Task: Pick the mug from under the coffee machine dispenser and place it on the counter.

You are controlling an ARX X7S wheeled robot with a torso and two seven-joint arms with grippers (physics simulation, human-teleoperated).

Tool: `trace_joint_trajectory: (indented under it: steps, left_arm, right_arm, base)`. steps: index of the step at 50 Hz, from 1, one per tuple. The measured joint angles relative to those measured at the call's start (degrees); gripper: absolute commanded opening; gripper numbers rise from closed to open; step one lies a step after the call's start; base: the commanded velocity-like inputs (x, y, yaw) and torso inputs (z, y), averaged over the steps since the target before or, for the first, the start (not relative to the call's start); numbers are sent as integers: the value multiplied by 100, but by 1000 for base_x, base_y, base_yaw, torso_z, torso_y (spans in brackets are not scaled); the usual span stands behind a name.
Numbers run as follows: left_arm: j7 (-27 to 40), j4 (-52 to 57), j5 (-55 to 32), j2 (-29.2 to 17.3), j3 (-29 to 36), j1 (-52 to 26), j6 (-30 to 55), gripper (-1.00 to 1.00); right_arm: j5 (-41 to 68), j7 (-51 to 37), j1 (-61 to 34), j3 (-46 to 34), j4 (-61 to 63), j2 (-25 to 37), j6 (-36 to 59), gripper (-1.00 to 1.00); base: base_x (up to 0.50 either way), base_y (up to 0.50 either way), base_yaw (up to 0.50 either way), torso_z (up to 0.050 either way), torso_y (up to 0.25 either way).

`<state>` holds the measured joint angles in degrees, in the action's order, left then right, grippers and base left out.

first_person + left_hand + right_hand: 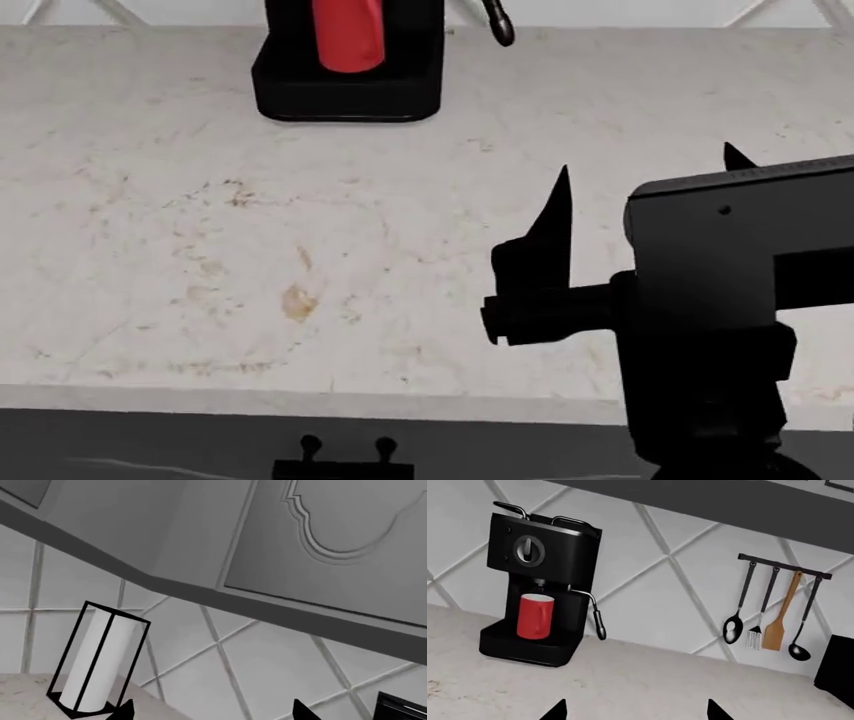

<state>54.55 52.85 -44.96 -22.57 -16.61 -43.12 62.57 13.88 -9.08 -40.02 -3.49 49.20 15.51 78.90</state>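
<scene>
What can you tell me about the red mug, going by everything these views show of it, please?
The mug is a tall, plain red cylinder with a white interior and a red side handle. It stands upright on the drip tray inside the coffee machine dispenser, directly beneath the spout. Nothing grips it; the right gripper is well short of it over the counter.

No readable text, label, brand, number or sign appears in any view. The coffee machine dispenser (540,587) carries only a round unmarked dial, and the mug (535,616) is plain red.
</scene>
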Motion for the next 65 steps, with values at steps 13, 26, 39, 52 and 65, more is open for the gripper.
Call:
trace_joint_trajectory:
  steps: [13,26,39,52,65]
  left_arm:
    - [40,-17,-35,-51,61,10,-58,100]
    - [80,-42,-84,-94,103,23,-98,100]
    - [142,-61,-157,-135,98,8,-99,100]
    - [181,-76,-202,-166,117,19,-142,100]
    - [209,-103,-243,-195,145,32,-190,100]
  right_arm:
    - [28,-4,39,20,2,38,-75,100]
    - [44,-51,48,5,7,54,-77,100]
    - [140,-38,34,42,42,12,-24,100]
    - [340,177,-84,108,-63,-21,-36,100]
    - [806,452,-339,553,-153,-361,406,100]
  base:
    - [500,52,0,0,1]
    - [403,294,0,0,1]
    - [71,145,0,0,1]
    - [246,18,0,0,0]
    - [37,1,0,0,0]
